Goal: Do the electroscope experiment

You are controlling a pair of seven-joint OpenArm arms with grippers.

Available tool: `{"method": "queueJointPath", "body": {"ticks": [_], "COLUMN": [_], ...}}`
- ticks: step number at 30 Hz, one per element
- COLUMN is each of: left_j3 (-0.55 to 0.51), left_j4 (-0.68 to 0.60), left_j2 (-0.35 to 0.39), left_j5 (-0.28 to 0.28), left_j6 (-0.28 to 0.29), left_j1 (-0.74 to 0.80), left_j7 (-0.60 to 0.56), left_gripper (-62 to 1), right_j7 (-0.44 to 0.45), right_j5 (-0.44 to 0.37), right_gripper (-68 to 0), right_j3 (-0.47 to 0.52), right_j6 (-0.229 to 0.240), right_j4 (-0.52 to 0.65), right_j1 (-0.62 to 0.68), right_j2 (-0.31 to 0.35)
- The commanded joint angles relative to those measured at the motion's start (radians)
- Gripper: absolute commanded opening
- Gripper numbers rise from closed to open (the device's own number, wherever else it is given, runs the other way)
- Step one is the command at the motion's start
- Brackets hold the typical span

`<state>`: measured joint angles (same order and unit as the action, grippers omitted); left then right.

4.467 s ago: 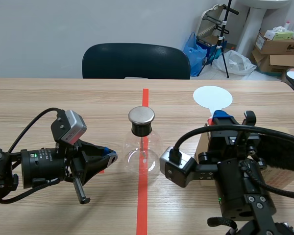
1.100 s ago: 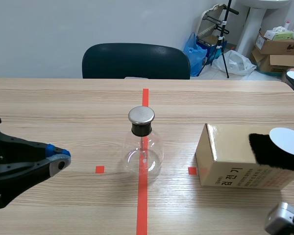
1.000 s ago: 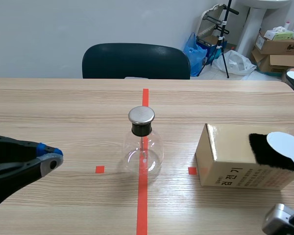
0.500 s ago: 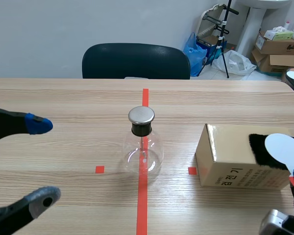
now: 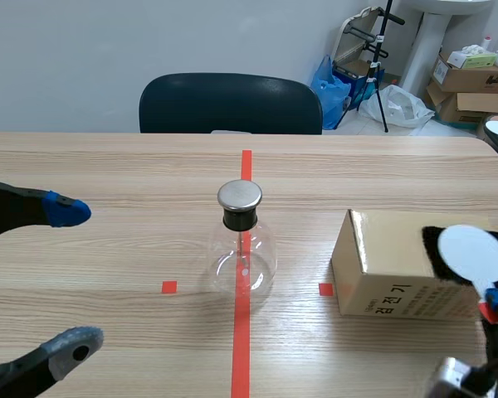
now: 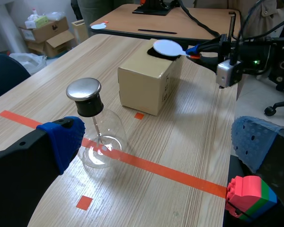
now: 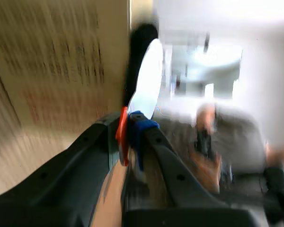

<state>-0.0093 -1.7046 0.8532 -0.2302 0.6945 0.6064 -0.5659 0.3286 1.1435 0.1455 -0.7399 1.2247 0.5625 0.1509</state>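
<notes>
My left gripper (image 5: 70,282), fingers wide apart, faces the electroscope (image 5: 242,249) on the centre tape. All three views show my right gripper (image 7: 130,132) clamped on the white paddle (image 7: 146,78) by the box (image 5: 382,257)

Grey wall (image 5: 83,41), dark chair (image 5: 230,104)

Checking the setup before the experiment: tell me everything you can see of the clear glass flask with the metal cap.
The clear round-bellied glass flask stands upright on the wooden table, over the orange-red tape line, apart from the cardboard box. A black stopper plugs its neck, capped by a flat shiny metal disc. A thin rod hangs from the stopper into the bulb; its lower end is unclear. Only the table touches it.
</notes>
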Motion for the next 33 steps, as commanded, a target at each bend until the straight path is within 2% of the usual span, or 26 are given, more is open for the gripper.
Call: {"method": "queueJointPath", "body": {"ticks": [1,4,5,8,9,10,12,13,14,17,18,21,22,25,26,29,30,31,33], "left_j3": [-0.005,-0.005,-0.005,-0.005,-0.005,-0.005,-0.005,-0.005,-0.005,-0.005,-0.005,-0.005,-0.005,-0.005,-0.005,-0.005,-0.005,-0.005,-0.005], "left_j4": [-0.011,-0.011,-0.011,-0.011,-0.011,-0.011,-0.011,-0.011,-0.011,-0.011,-0.011,-0.011,-0.011,-0.011,-0.011,-0.011,-0.011,-0.011,-0.011], "left_j2": [-0.007,-0.007,-0.007,-0.007,-0.007,-0.007,-0.007,-0.007,-0.007,-0.007,-0.007,-0.007,-0.007,-0.007,-0.007,-0.007,-0.007,-0.007,-0.007], "left_j5": [-0.012,-0.012,-0.012,-0.012,-0.012,-0.012,-0.012,-0.012,-0.012,-0.011,-0.011,-0.011,-0.011,-0.011,-0.011,-0.011,-0.011,-0.011,-0.011], "left_j6": [0.002,0.002,0.002,0.002,0.002,0.002,0.002,0.002,0.002,0.002,0.002,0.002,0.002,0.002,0.002,0.002,0.002,0.002,0.002], "left_j1": [-0.003,-0.003,-0.003,-0.003,-0.003,-0.003,-0.003,-0.003,-0.003,-0.003,-0.003,-0.003,-0.003,-0.003,-0.003,-0.003,-0.003,-0.003,-0.003], "left_j7": [-0.014,-0.014,-0.014,-0.014,-0.014,-0.014,-0.015,-0.015,-0.015,-0.014,-0.014,-0.014,-0.014,-0.021,-0.021,-0.021,-0.021,-0.021,-0.021], "left_gripper": [1.4,1.4,1.4,1.4,1.4,1.4,1.4,1.4,1.4,1.4,1.4,1.4,1.4,1.4,1.4,1.4,1.4,1.4,1.4], "right_j7": [-0.018,0.148,0.156,-0.026,-0.048,-0.02,0.122,0.159,0.134,-0.064,-0.059,0.106,0.094,-0.085,-0.092,0.076,0.085,0.037,-0.119], "right_j5": [0.016,0.031,0.031,0.03,0.031,0.032,0.033,0.031,0.031,0.031,0.033,0.039,0.037,0.035,0.039,0.064,0.061,0.053,0.052], "right_gripper": [-66.5,-66.5,-66.5,-66.5,-66.5,-66.5,-66.5,-66.5,-66.5,-66.5,-66.5,-66.5,-66.5,-66.5,-66.5,-66.5,-66.5,-66.5,-66.5], "right_j3": [0.016,0.013,0.008,0.005,0.005,0.005,0.003,-0.003,-0.009,-0.011,-0.011,-0.017,-0.023,-0.028,-0.028,-0.031,-0.036,-0.04,-0.041], "right_j6": [-0.043,-0.043,-0.043,-0.043,-0.043,-0.043,-0.043,-0.043,-0.043,-0.043,-0.043,-0.043,-0.043,-0.043,-0.043,-0.043,-0.043,-0.043,-0.043], "right_j4": [0.013,0.013,0.014,0.021,0.021,0.021,0.022,0.026,0.032,0.053,0.054,0.056,0.06,0.068,0.068,0.072,0.078,0.086,0.091], "right_j1": [0.003,0.0,0.0,0.007,0.008,0.008,0.005,0.005,0.006,0.029,0.032,0.033,0.034,0.05,0.053,0.05,0.05,0.054,0.061], "right_j2": [0.01,0.009,0.009,0.004,0.004,0.005,0.004,0.004,0.002,-0.012,-0.013,-0.013,-0.013,-0.016,-0.016,-0.016,-0.016,-0.018,-0.024]}}
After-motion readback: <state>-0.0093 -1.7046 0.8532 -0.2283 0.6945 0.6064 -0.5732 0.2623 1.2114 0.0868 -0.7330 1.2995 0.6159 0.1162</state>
